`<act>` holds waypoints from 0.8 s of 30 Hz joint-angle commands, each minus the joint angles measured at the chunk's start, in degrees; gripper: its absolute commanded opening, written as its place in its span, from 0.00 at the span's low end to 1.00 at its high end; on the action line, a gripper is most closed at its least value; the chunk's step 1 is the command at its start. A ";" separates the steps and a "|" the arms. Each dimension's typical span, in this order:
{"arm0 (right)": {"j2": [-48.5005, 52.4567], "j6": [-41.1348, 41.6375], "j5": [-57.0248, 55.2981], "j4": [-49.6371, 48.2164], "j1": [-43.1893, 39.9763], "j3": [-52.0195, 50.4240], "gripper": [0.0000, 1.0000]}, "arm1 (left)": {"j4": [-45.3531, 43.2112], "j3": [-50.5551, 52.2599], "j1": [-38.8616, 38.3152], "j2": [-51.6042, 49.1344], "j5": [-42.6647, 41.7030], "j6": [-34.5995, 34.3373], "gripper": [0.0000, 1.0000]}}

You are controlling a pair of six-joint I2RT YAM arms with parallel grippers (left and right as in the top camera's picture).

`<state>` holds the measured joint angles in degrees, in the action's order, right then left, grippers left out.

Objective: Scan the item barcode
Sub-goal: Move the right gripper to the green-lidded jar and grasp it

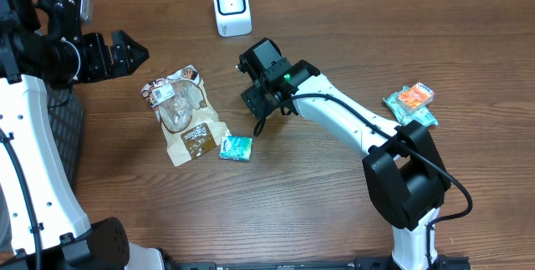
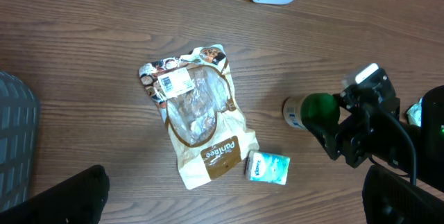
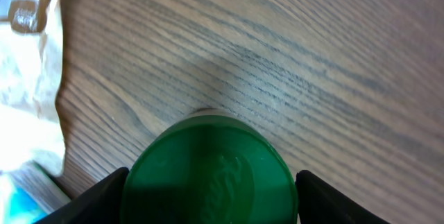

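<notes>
A: Item: green-capped bottle point(image 2: 305, 110), mid-table, apparently upright; scanner point(image 1: 231, 7) at its 11 o'clock

B: Right gripper point(image 3: 208, 197): jaws flank the cap, hold unconfirmed. Left gripper point(image 1: 129, 53): spread wide, empty

A: Step: pickup. Next, likely: firm pinch, lift, label towards scanner

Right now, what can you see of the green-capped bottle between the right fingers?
The green-capped bottle is small, with a round, glossy green cap, plastic by the look, faintly embossed. Below the cap shows a white body with a blue mark. It sits on the wooden table, apart from the tissue pack. The fingers of the right gripper flank the cap on both sides; whether they press it yet I cannot tell. Apparently it is upright.
</notes>
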<state>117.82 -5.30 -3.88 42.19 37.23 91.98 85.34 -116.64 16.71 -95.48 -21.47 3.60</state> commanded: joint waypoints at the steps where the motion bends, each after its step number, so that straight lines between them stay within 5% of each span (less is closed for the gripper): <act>1: -1.46 -9.77 -0.52 0.15 0.22 1.11 0.71 | -0.11 -0.72 0.04 0.61 -0.57 1.14 1.00; 10: -3.87 -37.97 10.29 7.10 0.20 1.11 0.76 | -0.11 -0.72 0.04 0.61 -0.57 1.14 1.00; 15: -5.14 -38.25 11.63 7.48 0.00 1.11 0.79 | -0.11 -0.72 0.04 0.61 -0.57 1.14 1.00; 16: -5.42 -35.89 11.52 7.15 -0.22 1.14 0.82 | -0.11 -0.72 0.04 0.61 -0.57 1.14 1.00; 19: -6.08 -8.48 11.56 4.44 -1.92 2.91 1.00 | -0.09 -0.72 0.04 0.61 -0.57 1.14 1.00; 24: -5.90 16.98 18.99 3.34 -4.15 2.78 1.00 | -0.09 -0.72 0.04 0.61 -0.57 1.14 1.00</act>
<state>114.10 -7.33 9.19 45.91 34.26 93.65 85.34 -116.64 16.71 -95.48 -21.47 3.60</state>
